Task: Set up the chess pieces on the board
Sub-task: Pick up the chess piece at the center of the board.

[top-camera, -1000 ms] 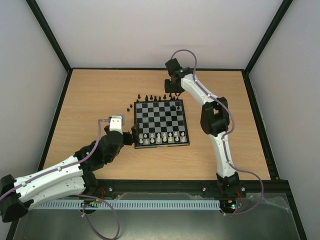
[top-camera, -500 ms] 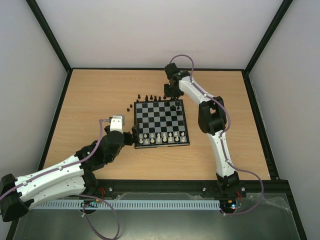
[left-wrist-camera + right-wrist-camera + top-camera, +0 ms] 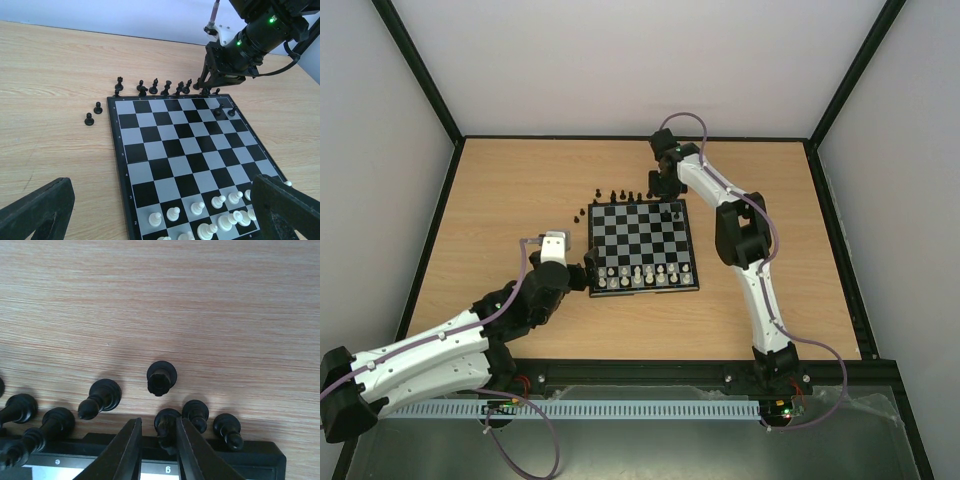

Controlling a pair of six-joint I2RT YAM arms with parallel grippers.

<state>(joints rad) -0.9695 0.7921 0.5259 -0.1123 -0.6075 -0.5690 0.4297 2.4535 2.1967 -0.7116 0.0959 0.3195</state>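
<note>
Right gripper (image 3: 158, 422) hangs over the black chess pieces (image 3: 165, 89) lined up on the wood just beyond the board (image 3: 642, 240), at its upper edge in the top view. Its fingers sit narrowly either side of one black piece (image 3: 166, 421); whether they pinch it cannot be told. Likely step is lifting this piece: centre it between the fingers, close gently and rise straight up, since two neighbours stand just beside it on the right. Left gripper (image 3: 162, 207), spread wide and holding nothing, sits at the board's lower left.
</note>
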